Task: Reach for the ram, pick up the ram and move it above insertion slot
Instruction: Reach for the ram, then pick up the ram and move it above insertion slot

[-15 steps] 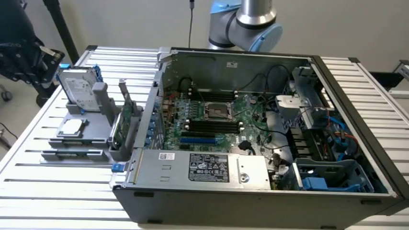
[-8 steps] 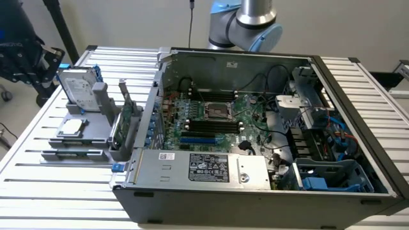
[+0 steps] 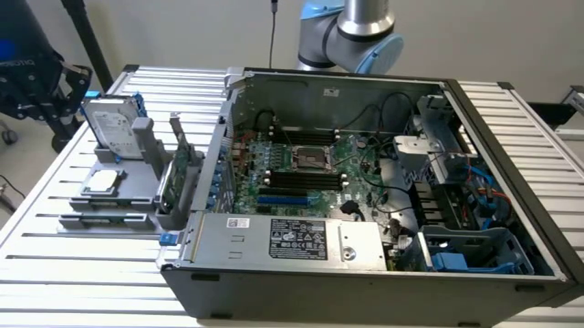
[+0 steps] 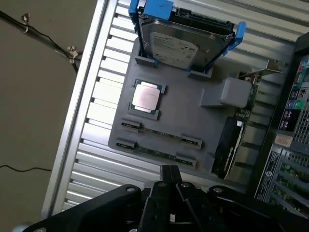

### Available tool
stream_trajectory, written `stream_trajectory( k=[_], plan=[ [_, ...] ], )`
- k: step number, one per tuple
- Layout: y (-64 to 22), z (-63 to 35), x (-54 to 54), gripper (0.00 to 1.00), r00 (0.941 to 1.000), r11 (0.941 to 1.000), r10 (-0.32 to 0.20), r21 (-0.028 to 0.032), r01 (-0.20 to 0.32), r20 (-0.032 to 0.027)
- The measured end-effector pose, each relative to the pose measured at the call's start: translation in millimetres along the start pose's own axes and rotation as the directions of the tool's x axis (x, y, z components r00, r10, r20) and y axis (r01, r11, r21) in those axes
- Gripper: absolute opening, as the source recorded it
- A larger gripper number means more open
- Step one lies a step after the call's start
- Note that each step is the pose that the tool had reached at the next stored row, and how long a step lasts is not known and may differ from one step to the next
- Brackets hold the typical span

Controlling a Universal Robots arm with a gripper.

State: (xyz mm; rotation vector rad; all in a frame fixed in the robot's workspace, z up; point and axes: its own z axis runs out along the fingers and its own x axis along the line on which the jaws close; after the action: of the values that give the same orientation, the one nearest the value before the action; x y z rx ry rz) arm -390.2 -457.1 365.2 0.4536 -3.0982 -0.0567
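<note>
Closest to me is the black gripper (image 4: 169, 170), its two fingers pressed together with nothing between them. It hangs above the slatted table (image 3: 91, 273), by the edge of the grey holder (image 4: 183, 121), and touches nothing. The ram (image 4: 155, 152) is the first thing past its tips. It is a thin green stick standing on its long edge in the holder's outermost groove, with a small grey clip at each end. A second stick (image 4: 161, 134) lies just beside it in the next groove, parallel to it. Beyond those sits the CPU (image 4: 146, 98), a square silver chip in its own shallow pocket. Further on, the hard drive (image 4: 178, 46) stands propped in its cradle with blue rails on both sides. Along the holder's side nearest the computer, a card (image 4: 227, 145) stands on edge with its metal bracket sticking up, and a plain grey block (image 4: 236, 92) sits next to it. In the exterior view the holder is on the left, right against the open case (image 3: 365, 294), which takes up most of the table. The power supply (image 3: 292, 239) lies at the front of the case. The motherboard (image 3: 356, 154) lies flat behind it, with dark memory slots near its middle and loose cables trailing toward the exterior view's right. At the very back the arm (image 3: 351, 31), grey and pale blue, rises behind the case wall.
</note>
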Motion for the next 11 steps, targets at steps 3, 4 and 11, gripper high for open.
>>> stream_trajectory(
  k=[3, 4, 11],
  plan=[
    [0.0, 0.0, 0.0, 0.11, 0.9985, 0.9986, -0.054, 0.0002, 0.054, -0.0020],
    [0.0, 0.0, 0.0, 0.11, 0.9973, 0.9973, -0.073, 0.0003, 0.073, -0.0028],
    [0.0, 0.0, 0.0, 0.11, 0.9802, 0.9802, -0.198, 0.0002, 0.198, -0.0075]
  ],
)
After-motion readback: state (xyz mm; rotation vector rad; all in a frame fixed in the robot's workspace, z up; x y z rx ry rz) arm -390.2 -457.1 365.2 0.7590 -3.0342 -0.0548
